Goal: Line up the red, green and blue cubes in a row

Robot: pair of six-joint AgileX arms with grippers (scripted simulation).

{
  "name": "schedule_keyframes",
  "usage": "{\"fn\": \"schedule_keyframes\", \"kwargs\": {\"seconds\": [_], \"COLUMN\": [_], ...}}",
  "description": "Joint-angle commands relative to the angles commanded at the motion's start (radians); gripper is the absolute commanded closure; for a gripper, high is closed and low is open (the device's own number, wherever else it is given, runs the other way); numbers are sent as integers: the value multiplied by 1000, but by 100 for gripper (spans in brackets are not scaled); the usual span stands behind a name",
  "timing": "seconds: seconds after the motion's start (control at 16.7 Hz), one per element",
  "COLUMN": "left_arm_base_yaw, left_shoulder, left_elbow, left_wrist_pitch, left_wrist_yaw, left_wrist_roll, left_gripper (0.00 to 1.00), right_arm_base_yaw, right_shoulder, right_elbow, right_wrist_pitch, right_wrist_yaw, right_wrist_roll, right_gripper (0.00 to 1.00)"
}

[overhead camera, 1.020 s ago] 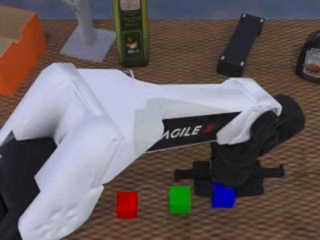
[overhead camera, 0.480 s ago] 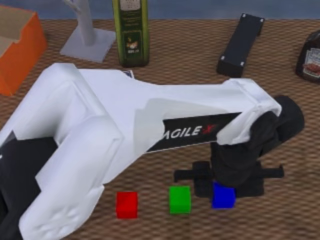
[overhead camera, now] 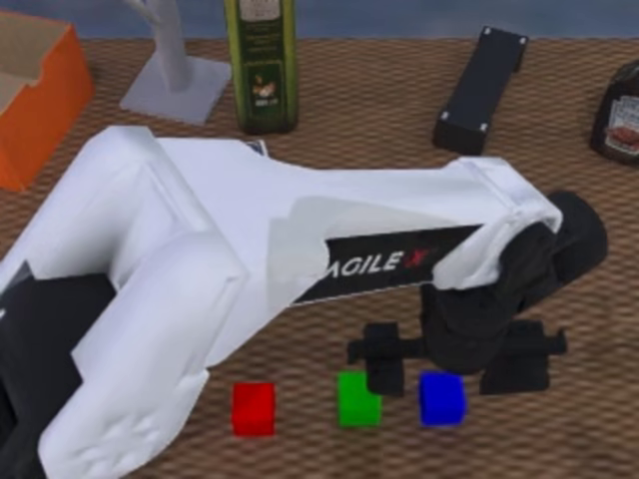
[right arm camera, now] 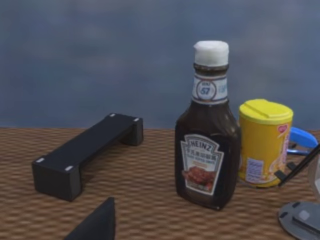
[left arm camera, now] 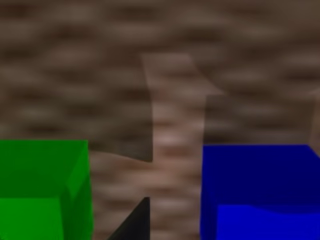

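Near the table's front edge the red cube [overhead camera: 253, 408], green cube [overhead camera: 358, 398] and blue cube [overhead camera: 442, 398] stand in a row, left to right, with gaps between them. My left gripper [overhead camera: 449, 365] hangs over the blue cube, open, its fingers [overhead camera: 384, 364] spread to either side and clear of the cube. In the left wrist view the green cube [left arm camera: 40, 190] and blue cube [left arm camera: 260, 195] sit apart, with one dark fingertip [left arm camera: 136, 225] between them. My right arm is out of the top view. Its wrist view shows one fingertip [right arm camera: 97, 222] over bare table.
At the back stand an orange box [overhead camera: 40, 95], a white stand [overhead camera: 175, 80], an olive-oil bottle [overhead camera: 262, 65], a black bar [overhead camera: 481, 88] and a sauce bottle [overhead camera: 624, 110]. The right wrist view also shows a yellow can [right arm camera: 264, 142] beside the sauce bottle [right arm camera: 207, 145].
My left gripper's fingers have spread apart and let go of the blue cube, which now stands on the table a little nearer the front edge.
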Motion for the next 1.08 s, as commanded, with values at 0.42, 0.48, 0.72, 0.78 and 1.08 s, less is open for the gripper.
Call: {"fn": "schedule_keyframes", "kwargs": {"seconds": [0.42,0.48,0.72,0.78,1.08], "left_arm_base_yaw": [0,0,0,2,13], "left_shoulder": [0,0,-15,-22,-53], "left_elbow": [0,0,63,91,192], "left_wrist_pitch": [0,0,-72,-110,-245], "left_wrist_yaw": [0,0,2,2,-1], "left_wrist_roll": [0,0,-2,-3,-8], "left_gripper": [0,0,0,0,0], "right_arm_base_yaw": [0,0,0,0,0], "right_shoulder": [0,0,0,0,0], "right_elbow": [0,0,0,0,0], "right_wrist_pitch": [0,0,0,0,0], "right_wrist_yaw": [0,0,0,0,0], "right_wrist_roll": [0,0,0,0,0], "right_gripper": [0,0,0,0,0]}}
